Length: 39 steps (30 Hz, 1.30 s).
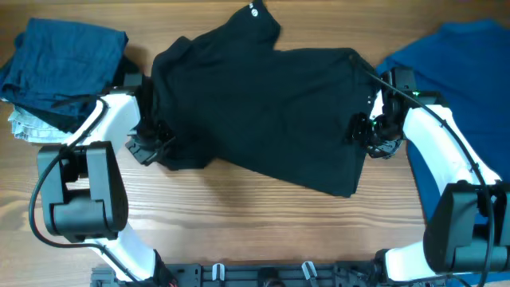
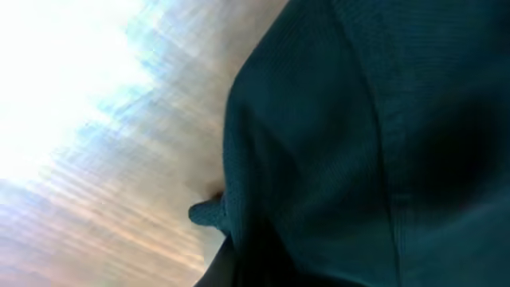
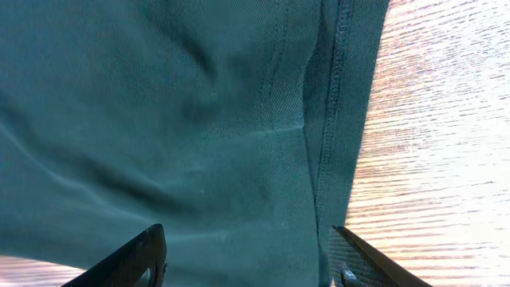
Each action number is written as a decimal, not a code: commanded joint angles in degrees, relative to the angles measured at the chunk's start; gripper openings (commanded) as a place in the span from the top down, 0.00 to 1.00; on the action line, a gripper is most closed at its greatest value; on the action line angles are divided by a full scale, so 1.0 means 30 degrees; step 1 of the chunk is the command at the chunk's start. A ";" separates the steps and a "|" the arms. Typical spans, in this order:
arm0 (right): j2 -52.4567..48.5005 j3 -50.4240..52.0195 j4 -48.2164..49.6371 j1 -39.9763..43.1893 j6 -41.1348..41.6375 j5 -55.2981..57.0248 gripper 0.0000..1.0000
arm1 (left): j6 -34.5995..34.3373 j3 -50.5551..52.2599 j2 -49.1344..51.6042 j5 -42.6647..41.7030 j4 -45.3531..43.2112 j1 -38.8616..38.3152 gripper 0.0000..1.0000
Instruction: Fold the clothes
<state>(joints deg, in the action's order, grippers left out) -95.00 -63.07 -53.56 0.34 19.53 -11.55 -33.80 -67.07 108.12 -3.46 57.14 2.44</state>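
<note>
I'm seeing the black shirt (image 1: 263,104) lying mid-table, its long axis running left to right and dipping slightly toward me on the right. My left gripper (image 1: 153,142) is sitting closed at the shirt's left edge. My right gripper (image 3: 249,257) is standing wide, straddling the right hem. Table (image 1: 263,231) wood is showing along the near side.

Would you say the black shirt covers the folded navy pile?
No, the black shirt lies centrally, clear of the navy pile at left.

Left white-and-black arm (image 1: 107,123): extended to left edge of large black fabric shirt (image 1: 263,104); left claw (image 1: 150,143) closed. Right white-and-black arm (image 1: 434,139): at shirt's right edge; right claw (image 3: 247,243) with jaws parted.
</note>
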 commanded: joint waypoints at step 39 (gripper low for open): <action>-0.5552 -0.1654 1.1591 0.0153 -0.0969 0.3752 0.52 | 0.0699 -0.5115 -0.3461 0.1100 0.0306 -0.1027 0.03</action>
<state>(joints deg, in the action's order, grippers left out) -108.92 -68.53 -20.78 0.45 17.34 -0.99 -32.82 -82.67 97.25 0.10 58.22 -0.69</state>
